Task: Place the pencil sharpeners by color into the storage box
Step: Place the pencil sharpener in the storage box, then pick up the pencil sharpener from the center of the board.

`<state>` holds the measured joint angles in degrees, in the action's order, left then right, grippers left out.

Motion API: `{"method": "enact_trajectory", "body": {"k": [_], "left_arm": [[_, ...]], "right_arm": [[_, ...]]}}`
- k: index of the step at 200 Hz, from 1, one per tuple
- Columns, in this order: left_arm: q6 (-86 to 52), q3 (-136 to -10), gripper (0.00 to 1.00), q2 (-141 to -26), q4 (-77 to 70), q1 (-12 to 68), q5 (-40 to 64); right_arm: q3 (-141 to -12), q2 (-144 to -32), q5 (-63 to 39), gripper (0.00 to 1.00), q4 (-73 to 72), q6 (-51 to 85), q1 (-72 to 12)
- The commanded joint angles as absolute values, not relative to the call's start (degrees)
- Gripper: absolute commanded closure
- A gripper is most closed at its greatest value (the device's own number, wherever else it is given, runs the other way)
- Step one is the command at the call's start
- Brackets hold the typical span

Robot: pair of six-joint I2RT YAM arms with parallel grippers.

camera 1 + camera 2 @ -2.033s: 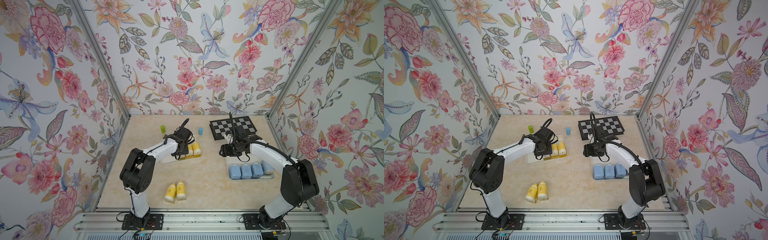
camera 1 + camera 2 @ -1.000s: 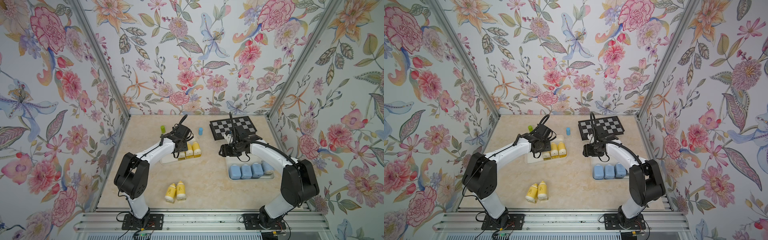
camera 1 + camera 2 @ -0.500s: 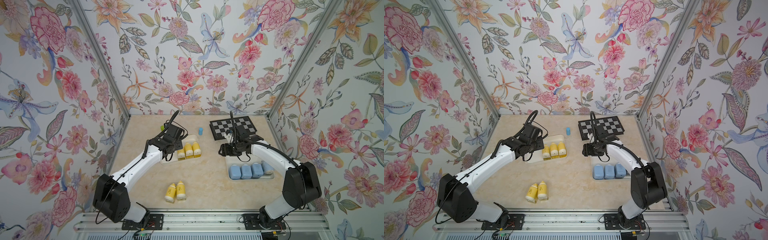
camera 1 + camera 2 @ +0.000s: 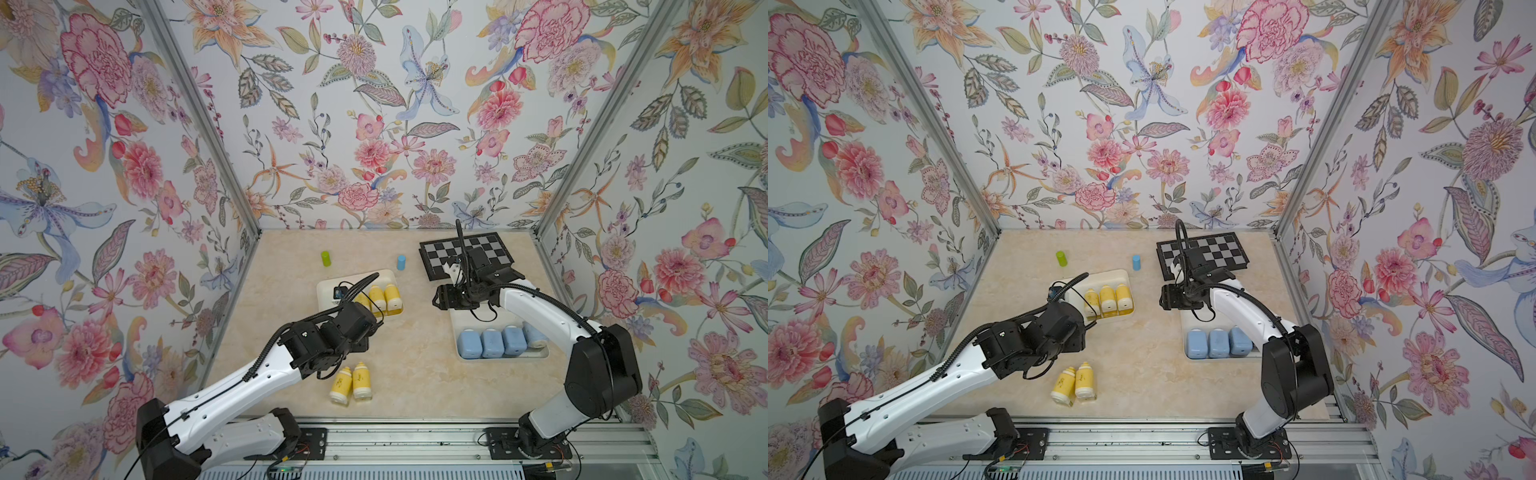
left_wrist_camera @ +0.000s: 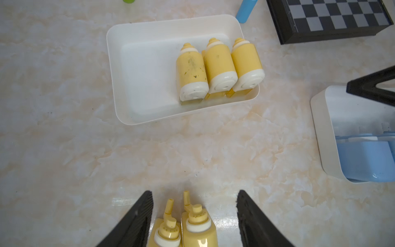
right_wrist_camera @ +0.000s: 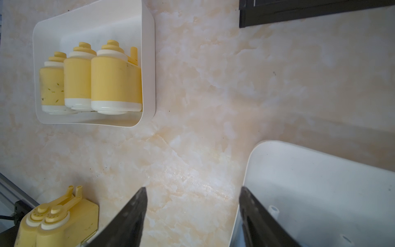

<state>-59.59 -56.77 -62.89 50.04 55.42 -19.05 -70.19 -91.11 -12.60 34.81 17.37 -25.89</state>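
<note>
Left gripper: jaws parted, nothing clasped. In its wrist view the fingers appear to flank the ribbed tips of the two loose yellow sharpeners; the fingers are in fact high above the table. In both top views the gripper hangs over the marbled tabletop on the robot-base side of the first storage box. The loose pair lies side by side further out on that same side, well apart from the box, tips pointing toward it.

Right gripper: jaws parted, empty, over bare tabletop to the robot's right of the first storage box. One finger overlaps the rim of the second storage box.

First storage box: three yellow sharpeners packed side by side against its robot's-right end, white bases toward the robot bases.

Second storage box, to the robot's right of the first: four pale-blue sharpeners in a row. The one farthest from the first box is partly hidden by the right arm.

On the far side of the first storage box stand a green cylinder and a blue cylinder, both upright. The chessboard lies far-right of it.
</note>
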Motion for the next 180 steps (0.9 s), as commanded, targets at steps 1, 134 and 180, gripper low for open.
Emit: {"method": "enact_trajectory", "body": {"k": [1, 134, 180], "left_arm": [[-67.97, -56.20, 0.34, -64.00, 57.48, 60.62, -22.13], [-75.26, -54.70, 0.37, -68.80, 56.18, 68.54, -12.71], [-77.47, -53.45, 0.38, -71.85, 53.72, 69.87, -10.61]], "right_arm": [[-71.28, -91.49, -12.05, 0.31, 36.02, 17.84, -26.47], [-70.05, -91.82, -12.65, 0.31, 36.70, 16.91, -26.21], [-69.87, -92.37, -13.08, 0.30, 36.65, 16.14, -25.90]]}}
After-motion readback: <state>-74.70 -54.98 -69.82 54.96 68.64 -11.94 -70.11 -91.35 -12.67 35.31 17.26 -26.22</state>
